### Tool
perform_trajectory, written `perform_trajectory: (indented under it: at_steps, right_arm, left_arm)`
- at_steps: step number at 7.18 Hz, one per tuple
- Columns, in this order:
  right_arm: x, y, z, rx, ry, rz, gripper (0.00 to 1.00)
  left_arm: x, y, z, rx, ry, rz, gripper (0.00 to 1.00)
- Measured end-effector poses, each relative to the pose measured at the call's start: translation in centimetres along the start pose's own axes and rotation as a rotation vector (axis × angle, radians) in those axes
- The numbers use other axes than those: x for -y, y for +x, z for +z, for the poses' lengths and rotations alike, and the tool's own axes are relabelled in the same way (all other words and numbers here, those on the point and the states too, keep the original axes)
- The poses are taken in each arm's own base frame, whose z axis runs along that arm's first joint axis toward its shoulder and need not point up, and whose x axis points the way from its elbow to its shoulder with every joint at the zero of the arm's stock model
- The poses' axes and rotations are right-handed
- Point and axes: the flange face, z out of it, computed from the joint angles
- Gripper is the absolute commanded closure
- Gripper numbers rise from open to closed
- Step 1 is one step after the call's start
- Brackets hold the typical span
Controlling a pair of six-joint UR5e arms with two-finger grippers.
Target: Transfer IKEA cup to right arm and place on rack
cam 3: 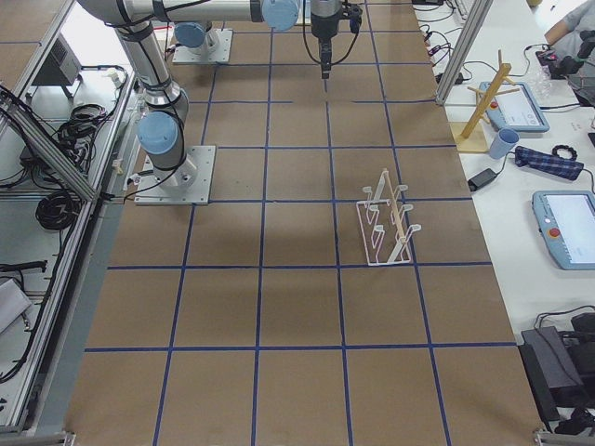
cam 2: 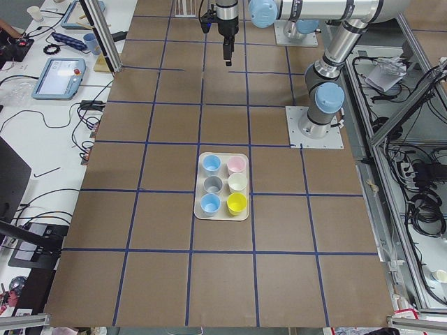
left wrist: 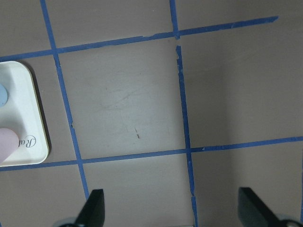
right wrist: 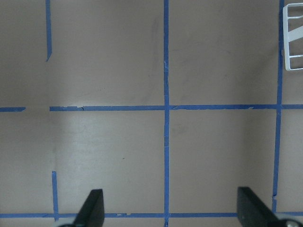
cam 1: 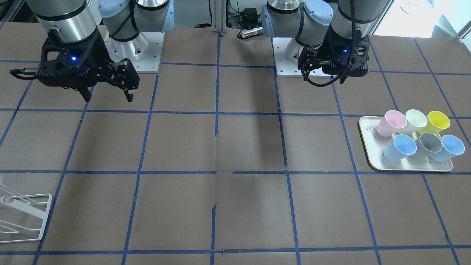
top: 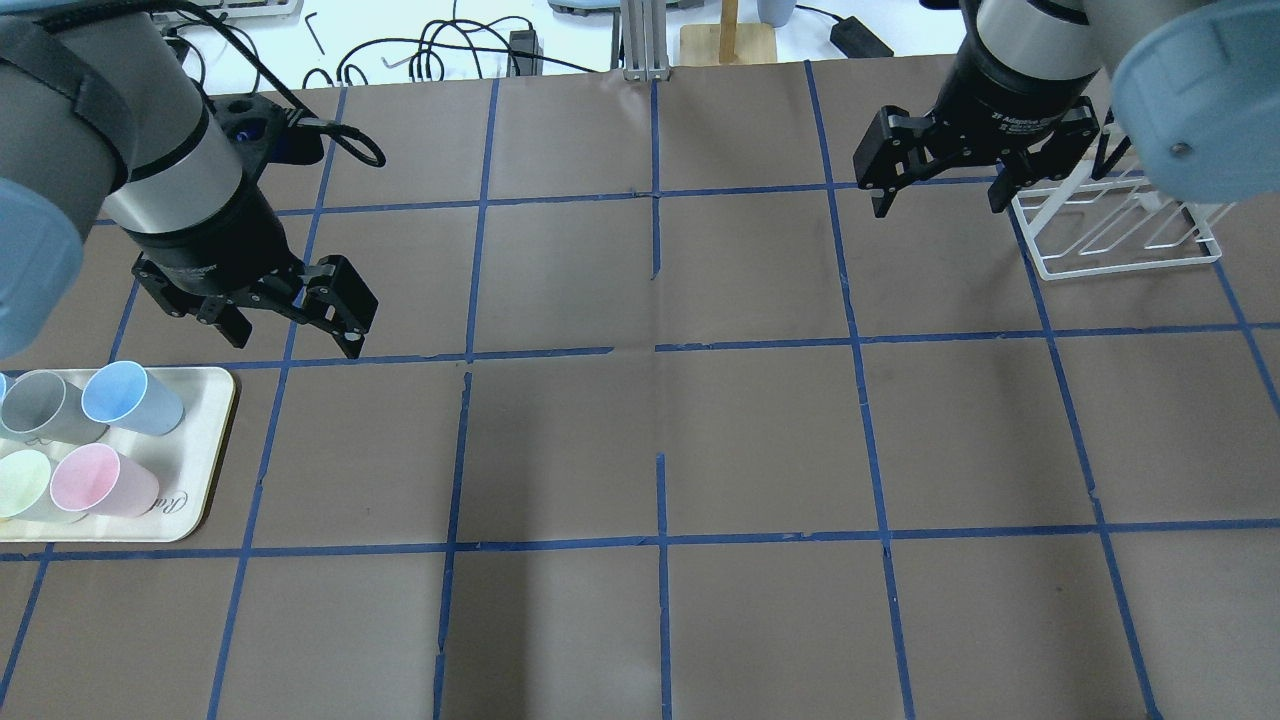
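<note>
Two alike pale-blue cups (cam 1: 399, 148) (cam 1: 449, 148) stand upright on a cream tray (cam 1: 371, 156) with grey, pink, green and yellow cups. One blue cup (top: 130, 397) also shows in the overhead view, by the grey cup (top: 40, 405). My left gripper (top: 293, 333) hangs open and empty above the table just beyond the tray (top: 205, 495). My right gripper (top: 940, 203) is open and empty, high beside the white wire rack (top: 1120, 240). The rack (cam 1: 27, 217) stands at the table's right end. The wrist views show spread fingertips (left wrist: 94, 208) (right wrist: 93, 208) over bare table.
Brown table paper carries a grid of blue tape lines. The left arm's black cable loop (cam 1: 323, 79) hangs below its wrist. The rack's corner (right wrist: 293, 42) shows in the right wrist view. The tray's edge (left wrist: 21, 109) shows in the left wrist view.
</note>
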Motion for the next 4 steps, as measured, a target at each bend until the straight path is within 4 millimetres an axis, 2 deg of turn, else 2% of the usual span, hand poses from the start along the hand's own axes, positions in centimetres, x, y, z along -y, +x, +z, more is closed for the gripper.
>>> perform_trajectory:
  at_steps: [4]
  right_arm:
    - [-0.03,-0.02,0.06,0.002,-0.001,0.000,0.00]
  left_arm:
    - [0.45,-0.63,-0.17,-0.018,0.028,-0.011,0.00]
